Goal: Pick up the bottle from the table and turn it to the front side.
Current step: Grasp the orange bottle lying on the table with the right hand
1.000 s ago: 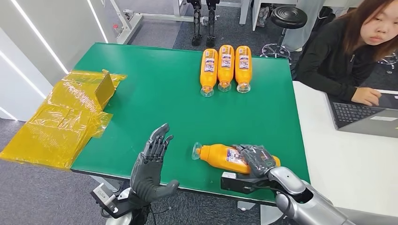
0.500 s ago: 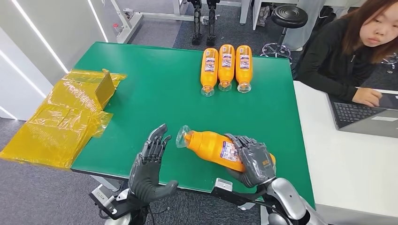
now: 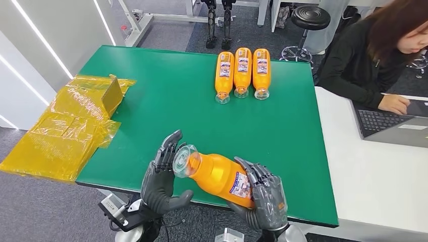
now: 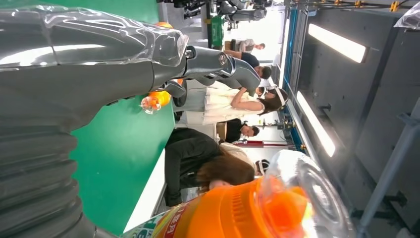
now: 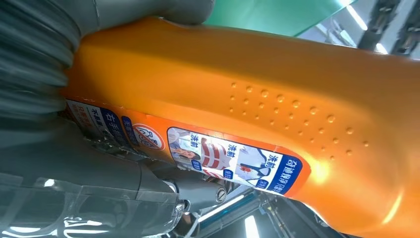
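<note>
Orange bottle (image 3: 217, 175) is off the green table (image 3: 166, 106), over its near edge at your 6 o'clock, clear cap aimed toward 10 o'clock. Your right hand (image 3: 262, 199) grasps its base end, fingers wrapped around the body. Your left hand (image 3: 162, 176) is released, fingers straight, just beside the cap. Three more bottles (image 3: 242, 73) lie at 12 o'clock.
</note>
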Controlling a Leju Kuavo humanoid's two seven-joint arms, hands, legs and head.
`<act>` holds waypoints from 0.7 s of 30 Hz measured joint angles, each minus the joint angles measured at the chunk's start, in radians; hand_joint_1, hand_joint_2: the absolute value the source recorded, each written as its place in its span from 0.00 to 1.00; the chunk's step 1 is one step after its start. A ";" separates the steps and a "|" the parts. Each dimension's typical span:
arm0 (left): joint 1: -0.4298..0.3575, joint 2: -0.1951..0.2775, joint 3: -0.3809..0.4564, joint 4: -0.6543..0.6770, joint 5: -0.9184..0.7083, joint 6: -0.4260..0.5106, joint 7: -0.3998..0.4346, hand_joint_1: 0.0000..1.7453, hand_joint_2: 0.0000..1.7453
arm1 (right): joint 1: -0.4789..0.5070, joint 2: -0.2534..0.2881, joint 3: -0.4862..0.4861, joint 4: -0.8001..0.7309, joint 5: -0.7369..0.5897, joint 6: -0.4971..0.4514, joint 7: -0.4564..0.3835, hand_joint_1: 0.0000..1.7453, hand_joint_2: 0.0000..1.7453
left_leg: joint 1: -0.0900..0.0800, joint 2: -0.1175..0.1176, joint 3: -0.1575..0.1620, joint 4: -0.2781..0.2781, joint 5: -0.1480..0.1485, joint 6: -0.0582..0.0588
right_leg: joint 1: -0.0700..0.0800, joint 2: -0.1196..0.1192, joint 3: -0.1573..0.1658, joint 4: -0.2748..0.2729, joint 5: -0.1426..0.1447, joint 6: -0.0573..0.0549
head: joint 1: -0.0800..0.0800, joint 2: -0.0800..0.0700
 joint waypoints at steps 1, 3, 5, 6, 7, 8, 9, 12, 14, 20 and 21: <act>-0.002 -0.001 0.000 0.003 0.001 0.000 0.000 0.00 1.00 | 0.001 0.006 0.002 0.002 -0.002 0.000 -0.002 1.00 1.00 | 0.000 0.000 0.000 0.000 0.000 0.000 | 0.000 0.000 0.000 0.000 0.000 0.000 | 0.000 0.000; -0.004 -0.002 -0.001 0.007 0.002 0.000 0.000 0.00 1.00 | 0.001 0.012 0.004 0.005 -0.003 0.001 -0.004 1.00 1.00 | 0.000 0.000 0.000 0.000 0.000 0.000 | 0.000 0.000 0.000 0.000 0.000 0.000 | 0.000 0.000; -0.004 -0.002 -0.001 0.007 0.003 0.000 0.000 0.00 1.00 | 0.001 0.014 0.004 0.005 -0.003 0.001 -0.005 1.00 1.00 | 0.000 0.000 0.000 0.000 0.000 0.000 | 0.000 0.000 0.000 0.000 0.000 0.000 | 0.000 0.000; -0.004 -0.002 -0.001 0.007 0.003 0.000 0.000 0.00 1.00 | 0.001 0.014 0.004 0.005 -0.003 0.001 -0.005 1.00 1.00 | 0.000 0.000 0.000 0.000 0.000 0.000 | 0.000 0.000 0.000 0.000 0.000 0.000 | 0.000 0.000; -0.004 -0.002 -0.001 0.007 0.003 0.000 0.000 0.00 1.00 | 0.001 0.014 0.004 0.005 -0.003 0.001 -0.005 1.00 1.00 | 0.000 0.000 0.000 0.000 0.000 0.000 | 0.000 0.000 0.000 0.000 0.000 0.000 | 0.000 0.000; -0.004 -0.002 -0.001 0.008 0.003 0.000 0.000 0.00 1.00 | 0.001 0.015 0.004 0.006 -0.004 0.001 -0.006 1.00 1.00 | 0.000 0.000 0.000 0.000 0.000 0.000 | 0.000 0.000 0.000 0.000 0.000 0.000 | 0.000 0.000; -0.004 -0.002 -0.002 0.010 0.010 -0.008 0.000 0.00 1.00 | 0.002 0.019 0.007 0.009 -0.009 0.001 -0.012 1.00 1.00 | 0.000 0.000 0.000 0.000 0.000 0.000 | 0.000 0.000 0.000 0.000 0.000 0.000 | 0.000 0.000; -0.001 -0.004 -0.019 0.003 0.119 -0.138 0.006 0.00 1.00 | 0.011 0.047 0.034 0.034 -0.038 0.010 -0.037 1.00 1.00 | 0.000 0.000 0.000 0.000 0.000 0.000 | 0.000 0.000 0.000 0.000 0.000 0.000 | 0.000 0.000; 0.002 -0.005 -0.034 -0.015 0.188 -0.222 0.014 0.00 1.00 | 0.014 0.068 0.052 0.051 -0.053 0.019 -0.044 1.00 1.00 | 0.000 0.000 0.000 0.000 0.000 0.000 | 0.000 0.000 0.000 0.000 0.000 0.000 | 0.000 0.000; -0.003 -0.005 -0.056 -0.037 0.217 -0.246 0.023 0.00 1.00 | 0.012 0.099 0.073 0.072 -0.056 0.029 -0.053 1.00 1.00 | 0.000 0.000 0.000 0.000 0.000 0.000 | 0.000 0.000 0.000 0.000 0.000 0.000 | 0.000 0.000; -0.006 -0.005 -0.059 -0.039 0.224 -0.250 0.025 0.00 1.00 | 0.009 0.104 0.077 0.076 -0.059 0.036 -0.057 1.00 1.00 | 0.000 0.000 0.000 0.000 0.000 0.000 | 0.000 0.000 0.000 0.000 0.000 0.000 | 0.000 0.000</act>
